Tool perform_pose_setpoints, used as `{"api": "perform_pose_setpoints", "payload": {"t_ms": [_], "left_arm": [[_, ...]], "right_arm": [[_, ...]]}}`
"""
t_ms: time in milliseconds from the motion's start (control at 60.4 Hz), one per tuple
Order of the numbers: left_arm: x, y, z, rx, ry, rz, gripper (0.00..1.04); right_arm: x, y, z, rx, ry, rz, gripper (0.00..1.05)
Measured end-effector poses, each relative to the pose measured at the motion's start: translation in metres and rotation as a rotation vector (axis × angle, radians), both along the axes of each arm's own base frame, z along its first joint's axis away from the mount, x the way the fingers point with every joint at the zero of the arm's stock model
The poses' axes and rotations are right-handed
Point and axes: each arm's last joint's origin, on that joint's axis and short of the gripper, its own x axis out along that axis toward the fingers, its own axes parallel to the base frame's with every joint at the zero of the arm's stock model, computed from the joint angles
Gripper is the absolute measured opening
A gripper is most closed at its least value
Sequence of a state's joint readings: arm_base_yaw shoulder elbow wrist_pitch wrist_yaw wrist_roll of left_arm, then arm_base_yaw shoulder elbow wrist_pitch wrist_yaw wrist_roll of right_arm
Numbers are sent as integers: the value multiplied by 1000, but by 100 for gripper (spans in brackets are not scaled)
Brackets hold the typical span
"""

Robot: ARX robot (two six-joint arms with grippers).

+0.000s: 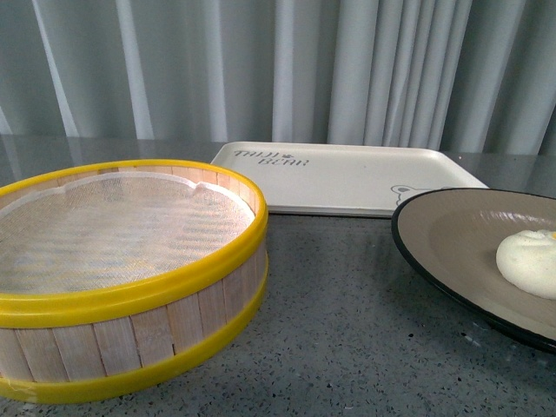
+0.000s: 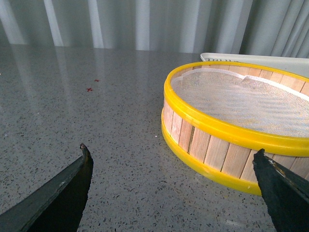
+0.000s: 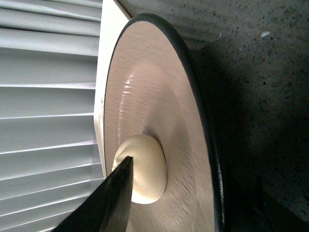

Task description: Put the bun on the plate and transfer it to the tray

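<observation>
Bun lies on the plate, just beside the tip of the right gripper.

A speckled grey stone-like table carries everything, and a pale pleated curtain hangs behind it. The steamer basket is a round drum of upright wooden slats with glossy yellow bands top and bottom and a white mesh liner. It stands just beyond the fingers of the left gripper, nearer one tip than the other. Those dark tapered fingers are spread wide over bare table with nothing between them.

Only the front view shows most of the tray: flat, cream, rounded at the corners, with grey lettering, and lying behind the basket and plate.

The plate is matte taupe inside with a glossy black rim. The right wrist view shows fine brushed ridges on it and the smooth, domed, cream bun, with one dark finger crossing the bun's edge. The other finger is hidden, so I cannot tell whether this gripper is closed or pinching anything.
</observation>
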State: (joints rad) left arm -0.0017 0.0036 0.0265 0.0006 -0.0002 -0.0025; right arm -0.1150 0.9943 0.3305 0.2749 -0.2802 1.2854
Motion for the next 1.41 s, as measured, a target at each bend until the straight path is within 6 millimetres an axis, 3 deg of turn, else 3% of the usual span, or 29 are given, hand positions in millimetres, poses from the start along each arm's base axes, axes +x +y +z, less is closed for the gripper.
{"api": "perform_pose_setpoints", "payload": {"t_ms": [315, 662, 844, 1076, 1275, 1407], "left_arm": [[0, 0, 0, 0, 0, 0, 98], [0, 0, 0, 0, 0, 0, 98], [0, 0, 0, 0, 0, 0, 98], [0, 0, 0, 0, 0, 0, 98], [0, 0, 0, 0, 0, 0, 98], [0, 0, 0, 0, 0, 0, 98]], "right_arm": [[-2, 4, 1, -10, -3, 14, 3], [-11, 18, 2, -17, -29, 58, 3], [-6, 19, 9, -16, -65, 55, 3], [41, 14, 40, 12, -148, 17, 3], [113, 9, 72, 22, -165, 5, 3], [159, 5, 82, 28, -130, -13, 3]]}}
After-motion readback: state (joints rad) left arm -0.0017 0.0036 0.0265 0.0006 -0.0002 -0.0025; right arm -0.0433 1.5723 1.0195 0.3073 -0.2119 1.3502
